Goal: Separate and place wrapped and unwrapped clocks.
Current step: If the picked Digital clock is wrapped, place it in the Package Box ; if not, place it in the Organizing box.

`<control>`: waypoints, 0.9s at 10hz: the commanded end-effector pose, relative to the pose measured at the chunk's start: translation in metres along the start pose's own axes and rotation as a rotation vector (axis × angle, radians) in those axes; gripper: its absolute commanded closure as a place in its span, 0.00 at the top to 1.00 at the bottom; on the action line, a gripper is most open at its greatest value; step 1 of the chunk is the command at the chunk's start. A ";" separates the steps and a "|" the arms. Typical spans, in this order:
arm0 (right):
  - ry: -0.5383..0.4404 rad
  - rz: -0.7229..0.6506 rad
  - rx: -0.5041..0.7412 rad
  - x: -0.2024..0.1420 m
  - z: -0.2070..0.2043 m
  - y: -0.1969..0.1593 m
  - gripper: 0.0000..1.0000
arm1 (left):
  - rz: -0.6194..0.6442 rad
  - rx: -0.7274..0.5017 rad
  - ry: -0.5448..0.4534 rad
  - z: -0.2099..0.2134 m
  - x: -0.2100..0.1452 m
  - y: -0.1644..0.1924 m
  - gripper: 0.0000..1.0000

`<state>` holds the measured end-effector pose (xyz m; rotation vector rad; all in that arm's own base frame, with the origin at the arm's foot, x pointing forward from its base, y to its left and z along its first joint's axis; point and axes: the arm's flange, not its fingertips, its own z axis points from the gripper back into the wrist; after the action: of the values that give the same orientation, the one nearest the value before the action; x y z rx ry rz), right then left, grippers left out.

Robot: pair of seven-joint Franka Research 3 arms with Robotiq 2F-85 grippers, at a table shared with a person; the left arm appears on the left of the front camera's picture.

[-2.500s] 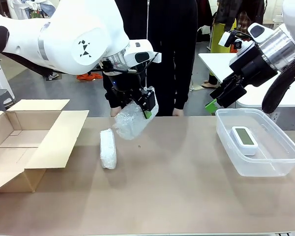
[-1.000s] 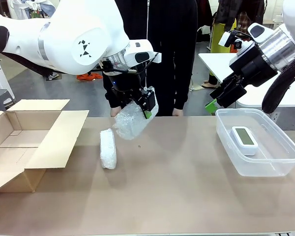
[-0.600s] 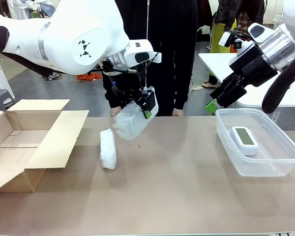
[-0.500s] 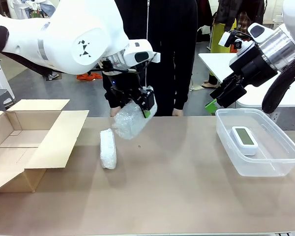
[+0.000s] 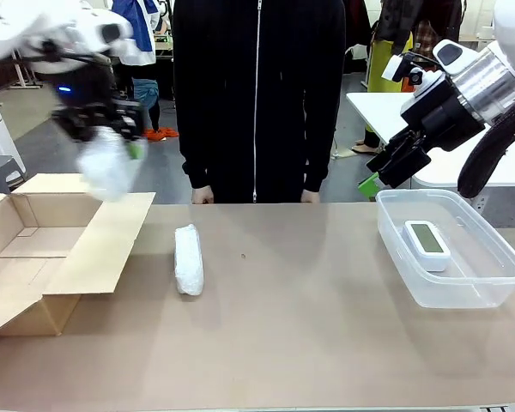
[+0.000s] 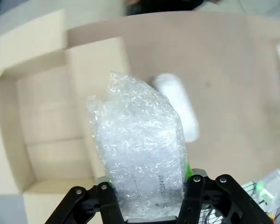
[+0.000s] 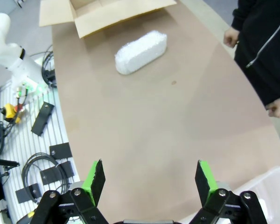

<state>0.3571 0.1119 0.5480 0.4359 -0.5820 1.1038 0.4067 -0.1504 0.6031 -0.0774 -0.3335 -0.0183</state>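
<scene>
- Bubble wrap shows between the left fingers [image 6: 195, 189]: they are clamped on the near end of a wrapped bundle [image 6: 140, 154], an oblong of crinkly white translucent wrap whose contents are hidden.
- From the front, that bundle [image 5: 107, 167] hangs in the air, blurred, over the far flaps of an open cardboard box [image 5: 34, 249] at the left end of the surface [image 5: 309, 343].
- The left wrist view looks down past the bundle onto the box's open inside [image 6: 51, 116].
- A second wrapped bundle [image 5: 188, 259] lies flat on the surface just right of the box's spread flap, its long side running front to back, touched by nothing.
- The unwrapped clock [image 5: 427, 243], white with a grey-green screen facing up, lies inside a clear plastic bin [image 5: 429, 292] at the right end of the surface.
- The right fingers [image 7: 94, 181] stand wide apart and hold nothing; from the front they hang in the air behind the bin's far left corner.
- A person [image 5: 257, 94] in a dark zipped top stands at the far edge, both hands low at the surface's edge.
</scene>
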 end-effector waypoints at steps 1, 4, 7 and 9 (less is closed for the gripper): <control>0.008 0.017 0.008 -0.001 0.002 -0.002 1.00 | 0.079 0.100 -0.002 -0.022 -0.002 0.048 0.53; 0.008 0.017 0.008 -0.001 0.002 -0.002 1.00 | -0.103 0.107 0.067 -0.077 0.022 0.123 0.53; 0.008 0.017 0.008 -0.001 0.002 -0.002 1.00 | -0.073 0.104 0.103 -0.089 0.014 0.132 0.53; 0.008 0.017 0.008 -0.001 0.002 -0.002 1.00 | -0.073 0.104 0.103 -0.089 0.014 0.132 0.53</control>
<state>0.3572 0.1120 0.5481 0.4360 -0.5820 1.1041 0.4621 -0.0220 0.5027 0.0557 -0.2201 -0.0884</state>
